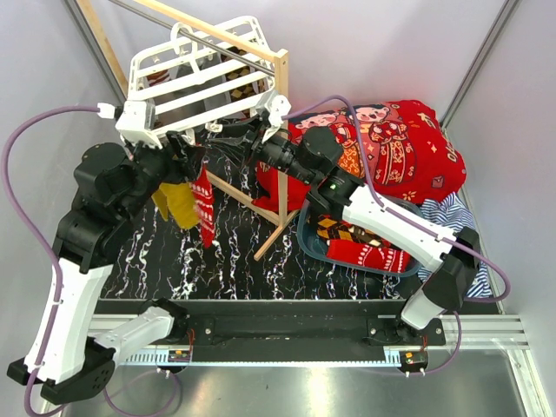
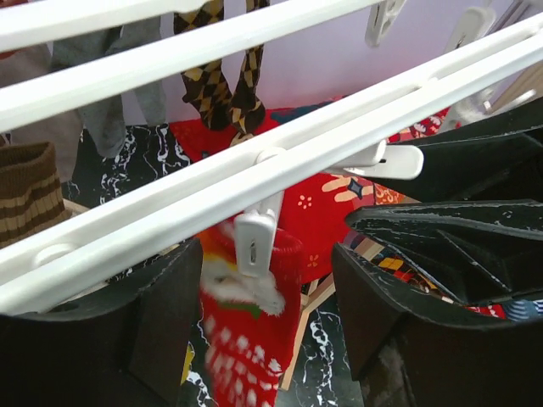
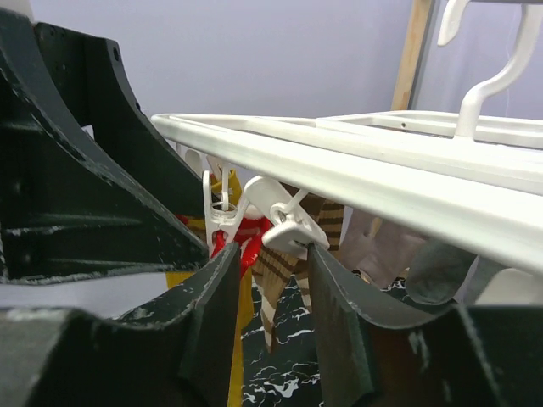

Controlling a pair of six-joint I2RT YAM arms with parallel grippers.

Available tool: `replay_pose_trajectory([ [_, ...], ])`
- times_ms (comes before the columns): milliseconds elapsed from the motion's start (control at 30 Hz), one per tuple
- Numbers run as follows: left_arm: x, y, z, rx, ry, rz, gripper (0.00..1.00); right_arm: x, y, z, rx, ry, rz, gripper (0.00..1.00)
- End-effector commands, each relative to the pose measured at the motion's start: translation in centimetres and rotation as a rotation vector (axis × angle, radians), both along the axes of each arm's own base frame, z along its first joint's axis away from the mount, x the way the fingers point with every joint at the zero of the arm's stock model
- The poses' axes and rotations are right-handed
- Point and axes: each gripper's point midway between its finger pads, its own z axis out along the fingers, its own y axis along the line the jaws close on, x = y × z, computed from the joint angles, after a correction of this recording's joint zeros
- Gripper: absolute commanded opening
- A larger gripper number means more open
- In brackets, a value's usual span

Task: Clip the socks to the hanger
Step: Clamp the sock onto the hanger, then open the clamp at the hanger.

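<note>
The white hanger [image 1: 204, 74] hangs from the wooden rack at the back left. A red sock with white marks [image 1: 204, 204] and a mustard sock [image 1: 176, 204] hang from its near edge. In the left wrist view the red sock [image 2: 250, 339] hangs, blurred, from a white clip [image 2: 254, 242] between the open fingers of my left gripper [image 2: 267, 314], touching neither. An argyle sock [image 2: 225, 85] and a brown striped sock [image 2: 30, 191] hang further back. My right gripper [image 3: 270, 271] is open just under the hanger bar [image 3: 356, 170], with an empty clip [image 3: 293, 225] at its fingertips.
The bare-wood rack [image 1: 280, 130] stands behind and right of the hanger. A blue basket [image 1: 317, 248] at centre right holds more socks. The red cartoon blanket [image 1: 400, 139] and a blue-white striped cloth [image 1: 452, 213] lie at the right. The two grippers are close together.
</note>
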Motion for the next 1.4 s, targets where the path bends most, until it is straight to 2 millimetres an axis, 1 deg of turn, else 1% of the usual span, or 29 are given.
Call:
replay_pose_trajectory([
  [0,-1.6,1.0,3.6,-0.046,-0.101,0.018,0.66,-1.0,-1.8,3.6,0.096,-0.092,-0.032,0.50],
  [100,-1.8,1.1,3.9,-0.056,-0.106,0.016,0.67,-0.9,-1.8,3.6,0.105,-0.108,-0.039,0.54],
  [167,-1.9,1.0,4.0,-0.063,-0.108,0.013,0.68,-0.9,-1.7,3.6,0.106,-0.120,-0.045,0.55],
  [267,-2.1,1.1,4.0,-0.065,-0.110,0.013,0.68,-0.8,-1.5,3.2,0.097,-0.147,-0.064,0.56],
  [300,-2.2,1.1,4.1,-0.068,-0.113,0.013,0.68,-0.7,-1.2,2.6,0.089,-0.149,-0.069,0.57],
  [367,-2.2,1.1,4.1,-0.068,-0.111,0.010,0.69,-0.5,-1.0,2.6,0.089,-0.181,-0.094,0.58],
  [400,-2.3,1.1,4.2,-0.069,-0.114,0.010,0.69,-0.4,-0.8,2.1,0.081,-0.189,-0.102,0.58],
  [533,-2.4,1.1,4.3,-0.068,-0.119,0.008,0.69,0.5,-0.3,1.5,0.061,-0.241,-0.166,0.59],
  [633,-2.5,1.2,4.4,-0.068,-0.123,0.008,0.69,1.1,-0.2,1.1,0.059,-0.247,-0.191,0.59],
  [900,-2.8,0.8,4.7,-0.079,-0.125,-0.018,0.69,1.5,0.2,-0.3,0.035,-0.225,-0.195,0.50],
  [1033,-3.0,0.4,5.0,-0.092,-0.127,-0.042,0.70,1.5,0.3,-0.3,0.042,-0.221,-0.191,0.47],
  [1167,-3.1,0.1,5.1,-0.100,-0.127,-0.057,0.70,1.7,0.2,-0.1,0.065,-0.220,-0.206,0.47],
  [1233,-3.1,0.1,5.1,-0.101,-0.125,-0.058,0.70,1.9,0.1,0.0,0.074,-0.218,-0.217,0.50],
  [1367,-3.0,0.0,5.0,-0.104,-0.120,-0.058,0.70,1.9,-0.1,0.0,0.080,-0.218,-0.223,0.51],
])
